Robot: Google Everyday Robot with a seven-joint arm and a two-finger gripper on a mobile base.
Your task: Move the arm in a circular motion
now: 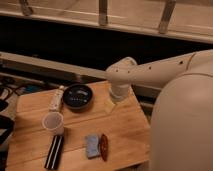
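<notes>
Gripper (pixel 114 103) well above the worktop (pixel 125 135), just right of the bowl (pixel 78 96)

Large off-white arm (pixel 155 71) enters from the right. Its long axis runs leftward to a bulbous elbow, then drops straight down to the pale gripper. Whether the gripper is open or closed, or holds anything, cannot be told. The dark bowl sits just left of the gripper. A white cup (pixel 53 122), black bar (pixel 54 151) and blue sponge (pixel 91 145) lie nearer the camera. A circle swung leftward would likely pass over the bowl.
</notes>
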